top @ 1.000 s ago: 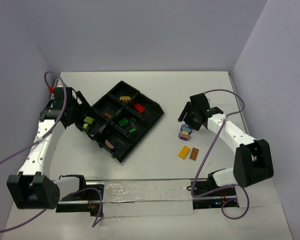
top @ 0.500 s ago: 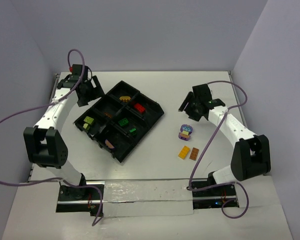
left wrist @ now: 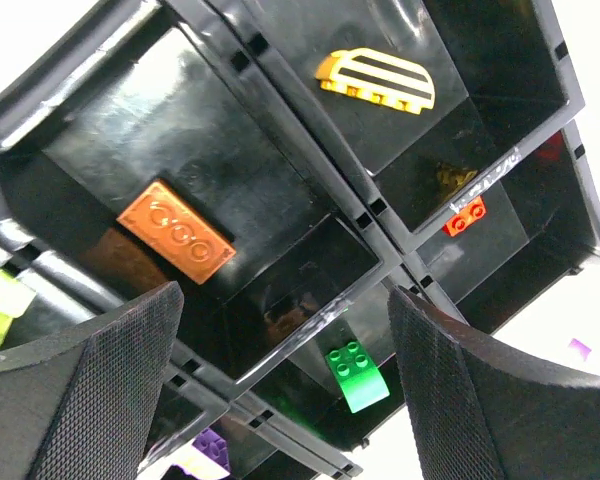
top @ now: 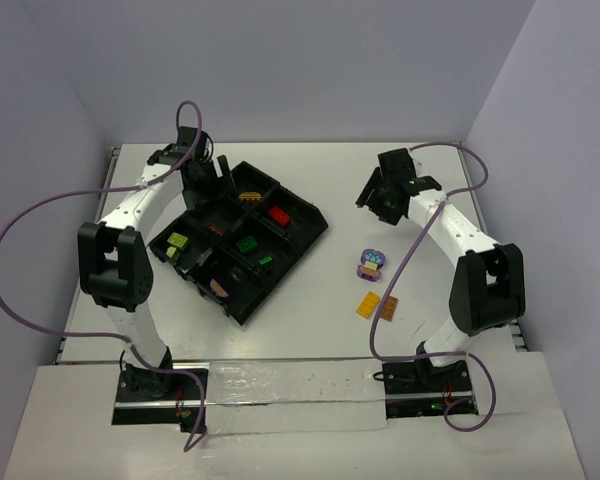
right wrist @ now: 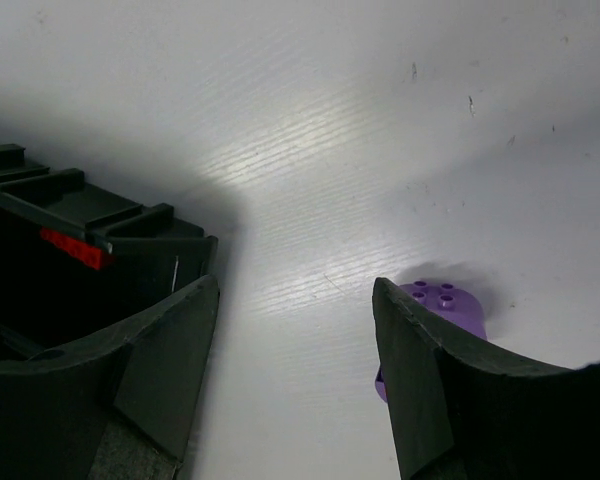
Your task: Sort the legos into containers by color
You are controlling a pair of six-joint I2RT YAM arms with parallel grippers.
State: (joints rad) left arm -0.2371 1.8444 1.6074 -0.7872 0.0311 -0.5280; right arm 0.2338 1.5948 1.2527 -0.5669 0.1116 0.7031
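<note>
Well, our left gripper [left wrist: 280,300] hangs over the tray [top: 318,228], jaws wide and holding nothing. Below it, the wrist view shows an orange brick [left wrist: 175,232], a yellow striped piece [left wrist: 375,80], a red brick [left wrist: 463,215] and a green brick [left wrist: 357,375], each in a separate compartment. Our right gripper [right wrist: 295,290] hovers over the table [top: 310,300] between the tray and the purple piece [right wrist: 440,305], jaws partly open and empty. Three legos lie loose, well apart from the tray: the purple piece, and nearer us a yellow brick [top: 368,305] just beside a brown brick [top: 389,307]. We judge them light, stiff and smooth, so we would pinch each brick across its flat long sides, below the studs. The rounded purple piece may slip, so it wants a centred grip. We can read no brand, label or writing anywhere.
</note>
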